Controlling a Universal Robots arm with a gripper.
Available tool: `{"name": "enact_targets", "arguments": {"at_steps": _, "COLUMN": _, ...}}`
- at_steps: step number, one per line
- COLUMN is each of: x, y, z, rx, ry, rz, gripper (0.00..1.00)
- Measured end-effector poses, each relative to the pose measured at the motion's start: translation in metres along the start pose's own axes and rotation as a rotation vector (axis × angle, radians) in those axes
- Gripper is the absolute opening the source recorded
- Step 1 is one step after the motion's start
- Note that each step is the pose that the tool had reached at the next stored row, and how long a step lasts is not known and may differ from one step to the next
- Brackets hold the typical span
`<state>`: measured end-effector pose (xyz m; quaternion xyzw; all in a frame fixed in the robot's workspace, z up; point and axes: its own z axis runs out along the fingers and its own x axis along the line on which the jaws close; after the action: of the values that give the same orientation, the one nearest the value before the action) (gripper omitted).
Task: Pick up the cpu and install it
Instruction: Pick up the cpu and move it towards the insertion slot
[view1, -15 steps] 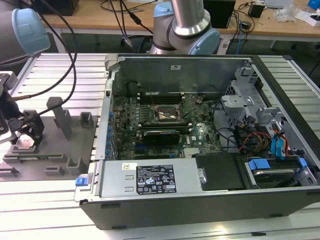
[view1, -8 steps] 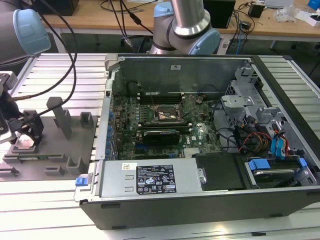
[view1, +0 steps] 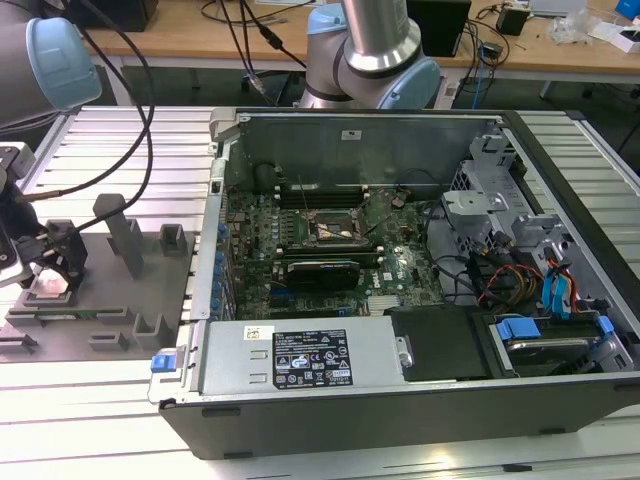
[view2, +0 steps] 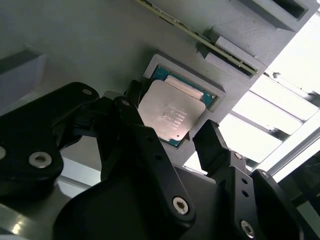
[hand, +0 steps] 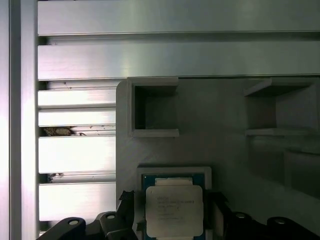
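The cpu (view2: 172, 112) is a small square chip with a pale metal top. It lies flat in a shallow square pocket of the grey fixture plate (view1: 110, 300) at the exterior view's left. My gripper (view1: 48, 262) hangs low right over it and is open. Both wrist views show one black finger (view2: 134, 97) on each side of the cpu (hand: 174, 210), with a narrow gap to each edge. The gripper (hand: 172, 202) holds nothing. Inside the open computer case (view1: 400, 400), the dark square socket (view1: 338, 228) sits on the motherboard.
Grey blocks and posts (view1: 125, 235) stand up from the fixture plate close to my gripper. An open square holder (hand: 154, 107) lies just beyond the cpu pocket. The plate and the case rest on a ribbed aluminium table (view1: 90, 400). The case wall (view1: 214, 200) stands between plate and motherboard.
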<state>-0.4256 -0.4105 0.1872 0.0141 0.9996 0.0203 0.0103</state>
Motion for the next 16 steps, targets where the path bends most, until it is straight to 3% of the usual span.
{"name": "enact_targets", "arguments": {"at_steps": 1, "x": -0.0001, "y": 0.0000, "z": 0.0000, "rx": -0.0001, "ry": 0.0011, "rz": 0.000, "gripper": 0.69}}
{"name": "enact_targets", "arguments": {"at_steps": 2, "x": -0.0008, "y": -0.0002, "z": 0.0001, "rx": 0.0003, "ry": 0.0104, "rz": 0.000, "gripper": 0.69}}
{"name": "enact_targets", "arguments": {"at_steps": 16, "x": -0.0032, "y": -0.0003, "z": 0.0002, "rx": 0.0004, "ry": 0.0141, "rz": 0.001, "gripper": 0.68}}
